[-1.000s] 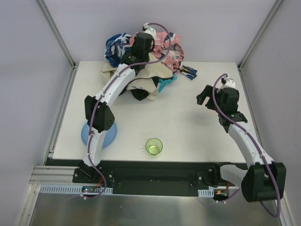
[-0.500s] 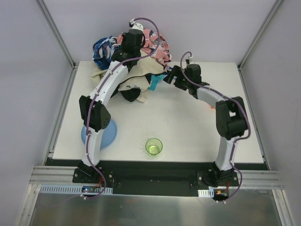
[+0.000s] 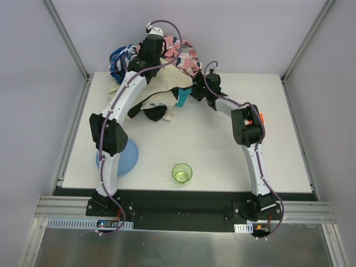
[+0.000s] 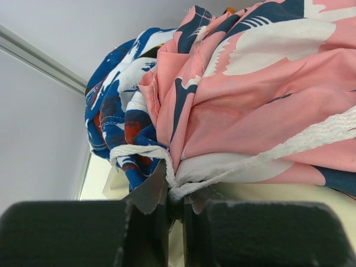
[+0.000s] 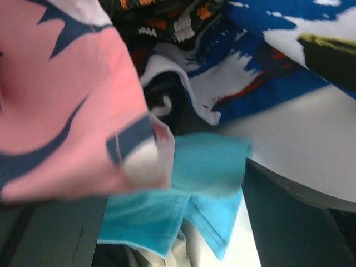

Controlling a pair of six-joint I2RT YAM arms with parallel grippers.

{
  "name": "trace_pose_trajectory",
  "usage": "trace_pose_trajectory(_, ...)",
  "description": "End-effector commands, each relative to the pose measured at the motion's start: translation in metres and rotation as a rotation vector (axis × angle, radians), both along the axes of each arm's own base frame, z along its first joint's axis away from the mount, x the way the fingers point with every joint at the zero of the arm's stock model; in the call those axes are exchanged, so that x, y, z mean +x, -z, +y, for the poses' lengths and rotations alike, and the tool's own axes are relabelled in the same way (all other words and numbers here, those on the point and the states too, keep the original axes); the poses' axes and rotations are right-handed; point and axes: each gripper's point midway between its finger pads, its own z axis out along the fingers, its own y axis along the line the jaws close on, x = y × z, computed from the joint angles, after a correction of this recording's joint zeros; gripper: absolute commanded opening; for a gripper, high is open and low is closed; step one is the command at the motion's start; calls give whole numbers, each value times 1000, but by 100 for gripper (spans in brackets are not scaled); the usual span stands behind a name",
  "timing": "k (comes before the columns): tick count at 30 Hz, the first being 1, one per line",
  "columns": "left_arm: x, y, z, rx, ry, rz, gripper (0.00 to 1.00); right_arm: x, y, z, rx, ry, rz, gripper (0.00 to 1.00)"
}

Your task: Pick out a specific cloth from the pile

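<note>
Bright, even light — soft shadows; top view sharp; right wrist view blurred (cloth [image 5: 206, 161] soft-edged).

Looked like a robotics lab test cell to me, not anyone's home. Bare white table [image 3: 222, 150] was boxed in by plain grey walls [image 3: 33, 83] with aluminium posts [image 3: 67, 39] in the corners. A cabled left arm [image 3: 125, 100] and right arm [image 3: 256, 161] were bolted to a metal rail [image 3: 183, 214] at the near edge. Only random props sat on top: a cloth pile [image 3: 167, 83], blue plate [image 3: 129, 158], green cup [image 3: 182, 173]

The pile [image 3: 169, 83] covers most of the cloth [image 5: 208, 164].
</note>
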Motion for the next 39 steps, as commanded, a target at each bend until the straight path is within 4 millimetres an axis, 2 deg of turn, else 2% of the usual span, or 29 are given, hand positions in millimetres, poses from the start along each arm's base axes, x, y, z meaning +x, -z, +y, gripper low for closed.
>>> trace_pose_trajectory(1, -21, -102, 15, -175, -29, -257, 0, 20, -46, 35, 170, -13, -70, 93)
trace_pose_trajectory(2, -21, -102, 16, -178, -31, -258, 0, 17, -48, 43, 191, -39, -78, 87)
trace_pose_trajectory(3, -21, -102, 17, -180, -37, -258, 0, 14, -56, 50, 218, -62, -93, 76)
trace_pose_trajectory(5, -20, -99, 24, -180, -59, -256, 0, 0, -55, 56, 244, -86, -104, 56)
trace_pose_trajectory(9, -15, -88, 37, -189, -103, -244, 0, -32, -75, 42, 229, -77, -151, 4)
trace_pose_trajectory(10, -12, -84, 41, -187, -120, -240, 0, -41, -78, 36, 217, -76, -165, 1)
trace_pose_trajectory(12, -3, -67, 51, -181, -154, -217, 0, -59, -112, 23, 218, -89, -228, 1)
trace_pose_trajectory(15, 5, -40, 64, -158, -190, -161, 0, -83, -146, 1, 201, -114, -305, 1)
trace_pose_trajectory(16, 8, -31, 67, -189, -210, -155, 0, -91, -165, -8, 189, -123, -350, 1)
trace_pose_trajectory(23, 26, 37, 90, -200, -276, -38, 0, -154, -271, -47, 32, -233, -559, 1)
trace_pose_trajectory(29, 32, 87, 84, -213, -273, 70, 0, -201, -371, -89, -222, -184, -778, 1)
trace_pose_trajectory(33, 31, 116, 75, -248, -263, 136, 0, -231, -437, -116, -303, -126, -920, 1)
trace_pose_trajectory(36, 30, 135, 70, -260, -252, 184, 0, -252, -474, -136, -357, -81, -993, 1)
trace_pose_trajectory(39, 29, 143, 68, -264, -247, 206, 0, -275, -511, -152, -385, -35, -1064, 1)
